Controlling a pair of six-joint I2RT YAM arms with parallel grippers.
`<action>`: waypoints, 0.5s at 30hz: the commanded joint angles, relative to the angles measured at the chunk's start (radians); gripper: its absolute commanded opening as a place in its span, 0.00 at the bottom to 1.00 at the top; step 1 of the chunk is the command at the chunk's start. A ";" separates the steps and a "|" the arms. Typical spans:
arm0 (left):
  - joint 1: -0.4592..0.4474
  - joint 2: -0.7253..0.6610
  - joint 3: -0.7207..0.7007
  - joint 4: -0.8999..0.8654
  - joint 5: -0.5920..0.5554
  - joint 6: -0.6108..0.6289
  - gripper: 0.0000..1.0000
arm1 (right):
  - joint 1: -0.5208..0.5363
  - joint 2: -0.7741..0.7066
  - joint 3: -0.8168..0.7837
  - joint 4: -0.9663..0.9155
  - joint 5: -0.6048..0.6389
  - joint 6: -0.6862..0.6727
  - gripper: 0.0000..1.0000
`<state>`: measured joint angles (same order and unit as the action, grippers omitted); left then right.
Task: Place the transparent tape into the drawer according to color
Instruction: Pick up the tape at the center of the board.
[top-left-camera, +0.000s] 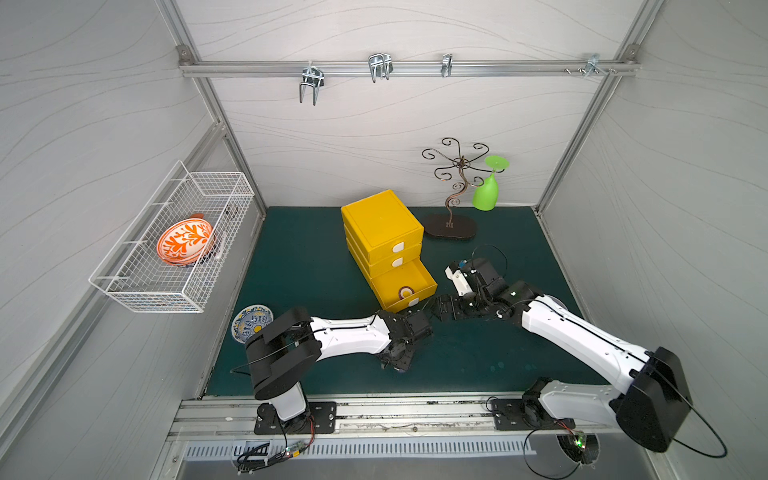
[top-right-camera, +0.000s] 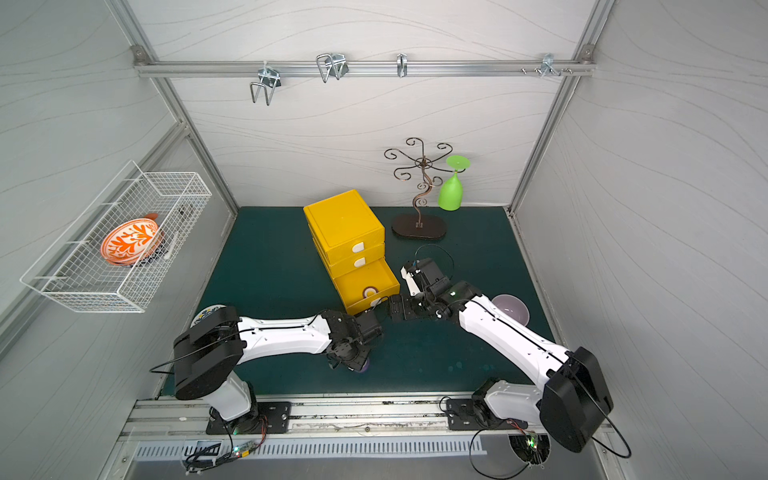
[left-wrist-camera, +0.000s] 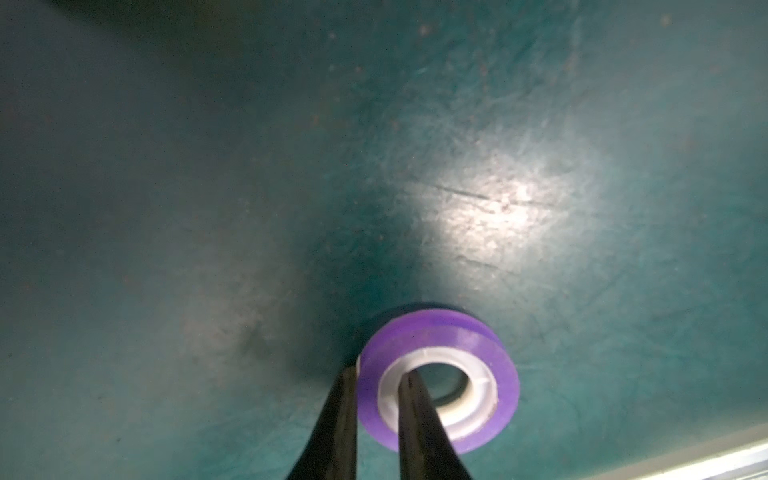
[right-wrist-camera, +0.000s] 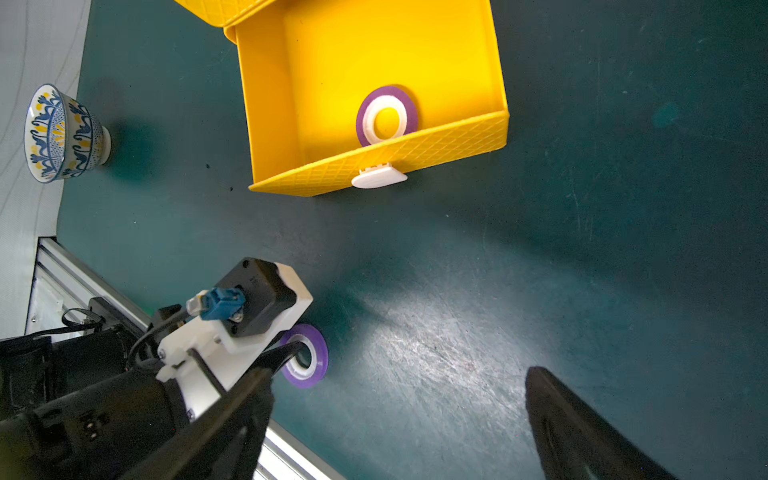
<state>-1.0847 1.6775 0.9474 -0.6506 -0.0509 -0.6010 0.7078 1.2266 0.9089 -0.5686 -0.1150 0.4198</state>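
Left claw (left-wrist-camera: 379, 374): clenched on the purple tape roll (left-wrist-camera: 457, 332), one finger (left-wrist-camera: 419, 415) passed through the white core and the other outside, so the ring's wall is pinched between them. This hold is judged to suit a flat hoop too low to clasp across. The roll lies level, at or barely off the table (left-wrist-camera: 498, 166); which of the two cannot be told. It is near the table's front edge, before the yellow box (top-left-camera: 380, 220) and apart from it. Bottom drawer (right-wrist-camera: 415, 153): pulled out, holding a second purple roll (right-wrist-camera: 409, 112) flat against the front wall, just behind the white tab handle (right-wrist-camera: 379, 176). It is judged to be the purple compartment, open to receive the held roll. Upper two drawers: shut, contents hidden. Orange-yellow and red rolls: none in sight. Right claw (top-left-camera: 436, 308): released, spread wide and empty, just beside the open drawer's front corner, probably placed to push it shut afterwards. Bystanders: patterned bowl (right-wrist-camera: 62, 133) and lilac bowl (top-right-camera: 513, 309), both well clear of the likely path.
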 joint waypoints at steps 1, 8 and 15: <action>-0.009 0.033 0.012 0.019 0.027 0.000 0.00 | -0.002 -0.029 -0.015 0.001 -0.032 0.005 0.99; -0.009 -0.036 0.035 -0.015 -0.023 -0.003 0.00 | -0.004 -0.033 -0.026 0.008 -0.034 0.009 0.99; -0.008 -0.152 0.102 -0.081 -0.124 0.012 0.00 | -0.016 -0.038 -0.040 0.021 -0.043 0.016 0.99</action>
<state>-1.0885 1.5784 0.9802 -0.7006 -0.1085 -0.6010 0.6994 1.2106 0.8799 -0.5579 -0.1375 0.4232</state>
